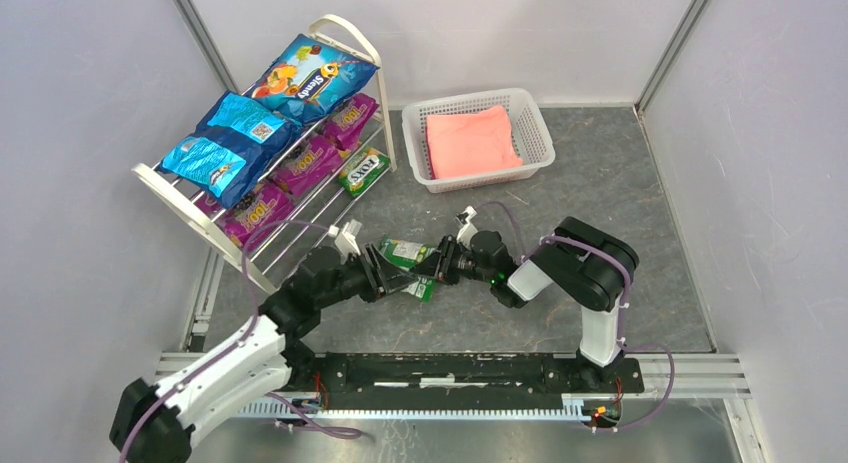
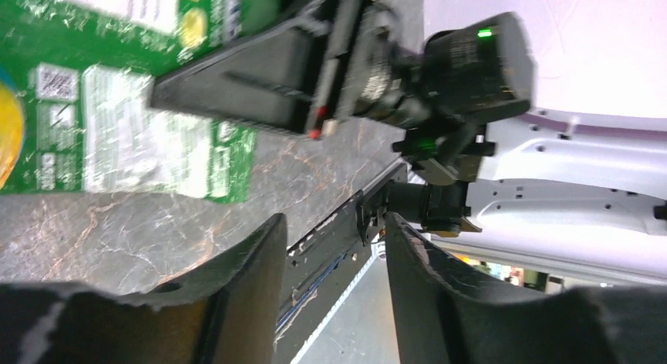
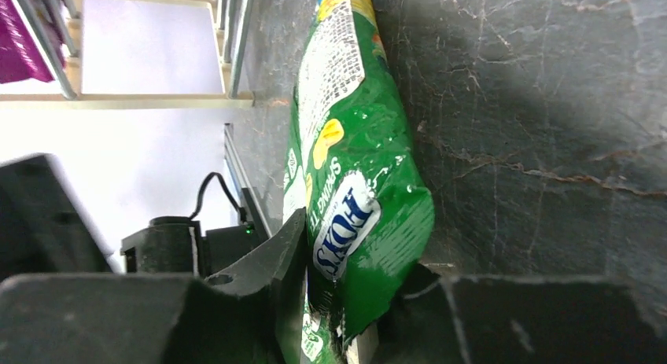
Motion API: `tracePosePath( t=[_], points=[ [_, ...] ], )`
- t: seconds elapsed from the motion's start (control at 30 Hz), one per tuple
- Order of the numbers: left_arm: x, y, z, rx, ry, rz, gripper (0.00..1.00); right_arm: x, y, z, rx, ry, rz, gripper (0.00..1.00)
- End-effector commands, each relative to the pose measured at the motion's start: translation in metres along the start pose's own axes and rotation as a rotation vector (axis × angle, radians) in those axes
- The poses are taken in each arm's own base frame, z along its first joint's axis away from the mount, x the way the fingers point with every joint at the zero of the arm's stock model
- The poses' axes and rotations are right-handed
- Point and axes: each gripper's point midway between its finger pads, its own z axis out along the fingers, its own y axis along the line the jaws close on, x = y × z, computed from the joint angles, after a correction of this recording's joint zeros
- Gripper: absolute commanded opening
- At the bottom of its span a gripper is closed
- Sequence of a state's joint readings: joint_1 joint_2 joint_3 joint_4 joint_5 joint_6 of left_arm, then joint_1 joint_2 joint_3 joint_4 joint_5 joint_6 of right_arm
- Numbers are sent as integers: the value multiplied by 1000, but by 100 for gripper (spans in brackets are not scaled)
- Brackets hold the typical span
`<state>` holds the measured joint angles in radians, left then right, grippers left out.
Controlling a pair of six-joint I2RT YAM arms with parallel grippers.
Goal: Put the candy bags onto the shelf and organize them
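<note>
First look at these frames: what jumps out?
Both arms meet mid-table over a green bag: the right pincer clamps it, and the left pincer stands open beside it. At far left, the shelf carries blue bags on top, purple bags below and a shelved green bag at its low right end. A pink cloth lies in the white basket at the back.

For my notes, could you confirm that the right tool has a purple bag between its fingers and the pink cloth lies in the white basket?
That bag is green, not purple, as the right wrist view shows; the rest holds.
</note>
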<state>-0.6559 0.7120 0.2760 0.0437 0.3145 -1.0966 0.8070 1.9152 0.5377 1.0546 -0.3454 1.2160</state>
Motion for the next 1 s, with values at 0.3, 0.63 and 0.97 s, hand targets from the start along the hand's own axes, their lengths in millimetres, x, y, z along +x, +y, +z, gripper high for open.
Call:
tracePosePath(
  t=[0.3,0.63,0.97],
  points=[
    [-84,-142,-111,40,-287,503,66,-10,72,35,-129,-29,-128,20],
    [-111,-166,-182,-16,-494,639,75,-49,140,67,-248,-135,-136,18],
    [-113,-169,-210,-32,-547,689,78,-93,179,138,-328,-240,-114,17]
  ],
)
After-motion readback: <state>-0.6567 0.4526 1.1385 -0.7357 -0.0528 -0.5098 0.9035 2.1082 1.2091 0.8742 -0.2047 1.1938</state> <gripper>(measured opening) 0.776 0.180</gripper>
